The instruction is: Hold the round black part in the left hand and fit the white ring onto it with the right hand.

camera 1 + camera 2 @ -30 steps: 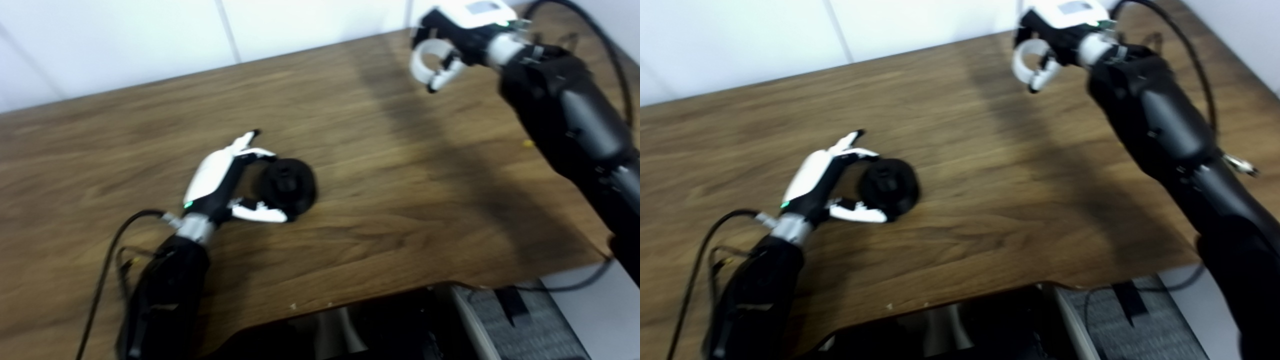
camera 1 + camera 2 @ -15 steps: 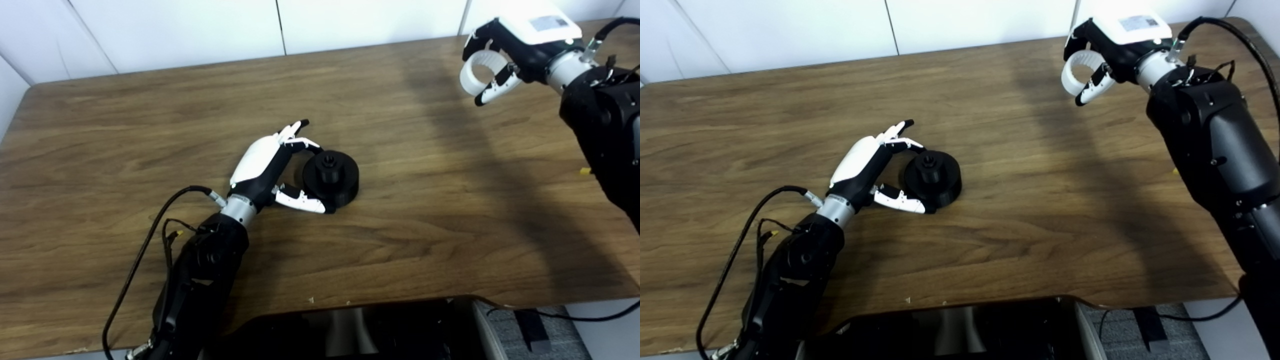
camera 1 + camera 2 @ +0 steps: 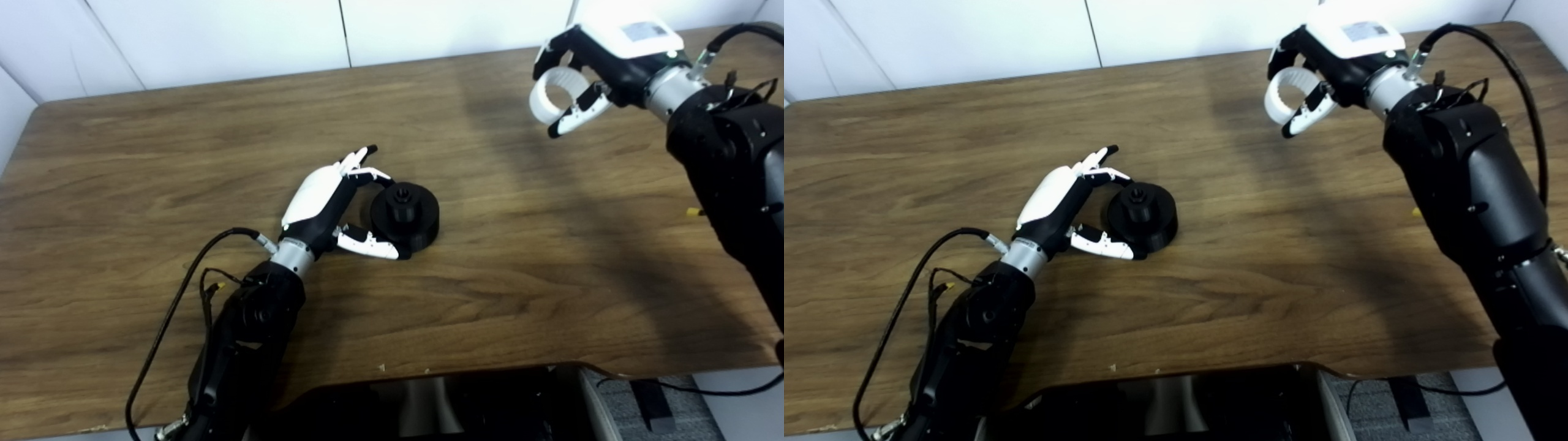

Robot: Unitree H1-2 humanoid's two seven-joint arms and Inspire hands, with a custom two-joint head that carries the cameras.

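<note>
The left arm comes in low from the bottom edge, its black forearm lying along the wooden counter [image 3: 184,153] with a cable looping beside it, and ends in the left hand [image 3: 324,202] near the middle of the surface. That hand rests on its side, its white back turned up and to the left, its fingers [image 3: 361,160] reaching over the far side of the round black part [image 3: 405,214] while the thumb lies along the near side, its tip touching the part's lower rim. The hand cups the part loosely rather than clamping it; whether the fingers actually press on it cannot be told. The part sits flat on the counter, a low disc with a small raised hub at its centre. Farther back and to the right, the right arm rises steeply from the counter's right edge, its forearm angled toward the far wall. The right hand [image 3: 1323,67] hangs above the counter, palm turned left, clenched around the white ring [image 3: 1287,97], which is held upright in the air, well apart from the black part.
</note>
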